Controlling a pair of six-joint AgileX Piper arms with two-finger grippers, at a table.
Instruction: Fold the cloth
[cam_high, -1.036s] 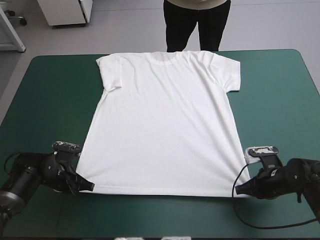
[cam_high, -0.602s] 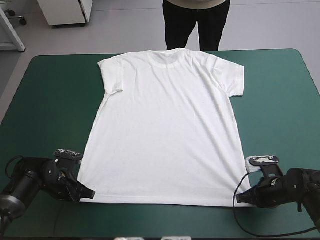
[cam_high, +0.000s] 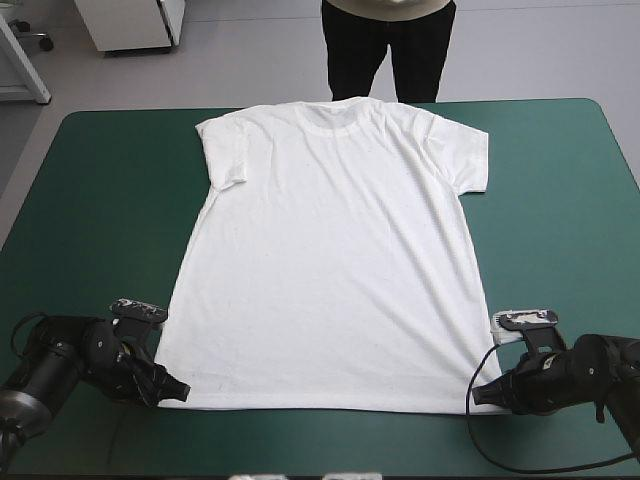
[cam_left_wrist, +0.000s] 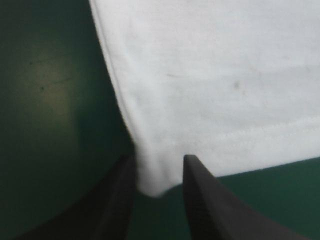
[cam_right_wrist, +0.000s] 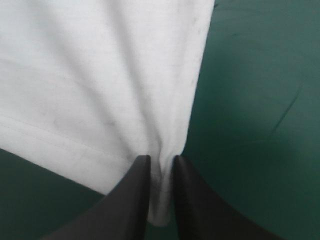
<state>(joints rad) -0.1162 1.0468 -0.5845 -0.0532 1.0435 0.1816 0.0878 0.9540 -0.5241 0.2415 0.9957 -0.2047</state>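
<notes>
Left gripper (cam_high: 181, 391) and right gripper (cam_high: 477, 395) are letting go of the T-shirt's hem corners; it lies flat, no fold made yet.

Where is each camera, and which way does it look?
High view: above, behind the robot, looking down at the T-shirt flat on the table; left gripper and right gripper show.
Left wrist view: above the left gripper, looking along its fingers at one hem corner.
Right wrist view: above the right gripper, the other corner.
All share the T-shirt's near hem.
</notes>
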